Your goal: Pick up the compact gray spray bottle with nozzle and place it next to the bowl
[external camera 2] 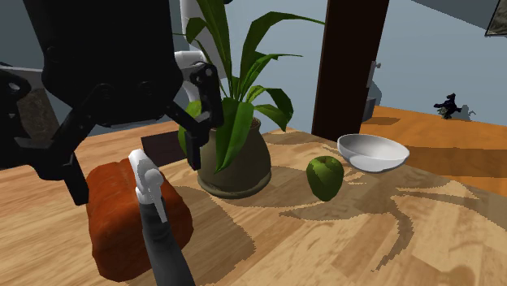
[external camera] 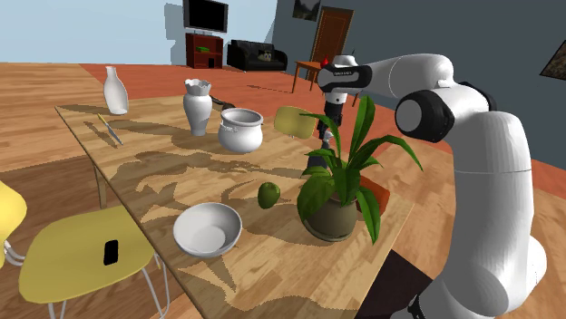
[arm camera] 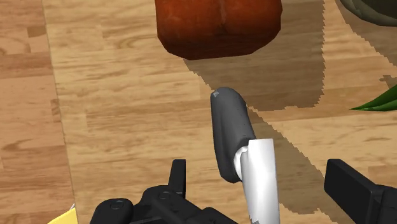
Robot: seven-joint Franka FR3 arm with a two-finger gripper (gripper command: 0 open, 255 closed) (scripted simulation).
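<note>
At the second exterior view's left, your fingers (external camera 2: 193, 145) stand wide apart with nothing in them. They straddle the white nozzle head of the spray bottle (external camera 2: 165, 244) without touching it. The bottle stands upright on the worktop (external camera 2: 341, 236), just in front of a red-brown block (external camera 2: 110, 215). Expect it to be light, rigid and smooth-sided, and narrow enough to tip easily. I'd close on the dark gray body just under the head, since the nozzle itself may slip. No label or writing can be read on it. Further right come the potted plant (external camera 2: 236, 154), a green apple (external camera 2: 325, 177), then the white bowl (external camera 2: 372, 153), well apart from the bottle.
</note>
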